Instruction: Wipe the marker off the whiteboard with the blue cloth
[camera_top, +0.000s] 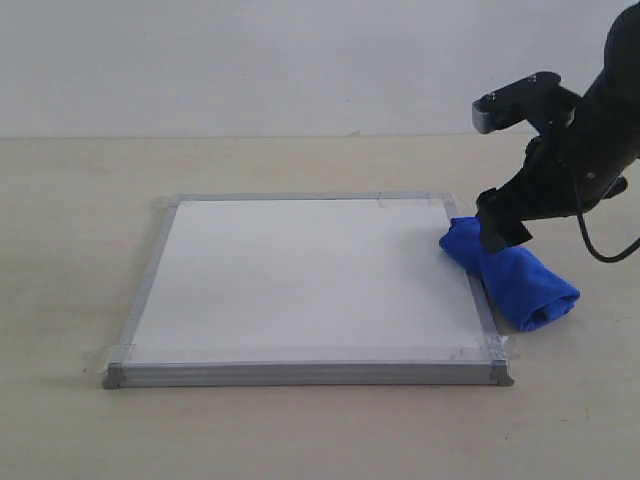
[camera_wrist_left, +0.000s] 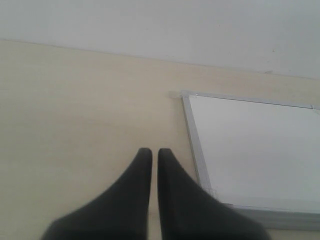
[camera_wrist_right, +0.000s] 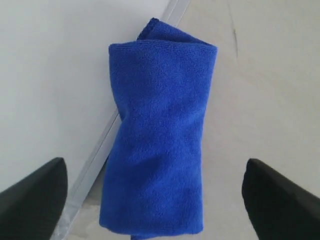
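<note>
On the pale beige worktop (camera_top: 80, 200), the whiteboard (camera_top: 300, 280) is laid flat, its silver-grey frame closed by grey plastic corners (camera_top: 113, 378) and held down with bits of clear tape (camera_top: 503, 350). Its visible face is seen as plain white in every view. In the exterior view, the blue cloth (camera_top: 515, 275) is found at the board's 3 o'clock side, close to the 2 o'clock corner. It is rolled into a thick bundle running from 10 o'clock to 4 o'clock. The 10 o'clock end is laid over the frame and just onto the white surface, while the rest is rested on the worktop beside the board.

The right gripper (camera_top: 495, 228) is held above the part of the cloth resting on the worktop. In the right wrist view, the right gripper (camera_wrist_right: 157, 197) is seen with its jaws spread wide, one dark finger (camera_wrist_right: 35, 195) over the board's side and the other over the bare worktop. The cloth (camera_wrist_right: 157, 150) is framed between them and is touched by neither.

The left gripper (camera_wrist_left: 154, 152) is seen only in its own wrist view. Its jaws are brought almost together, with only a thin slit left between the tips and nothing pinched. It is held over bare worktop, just beside one frame edge of the whiteboard (camera_wrist_left: 260, 150).
</note>
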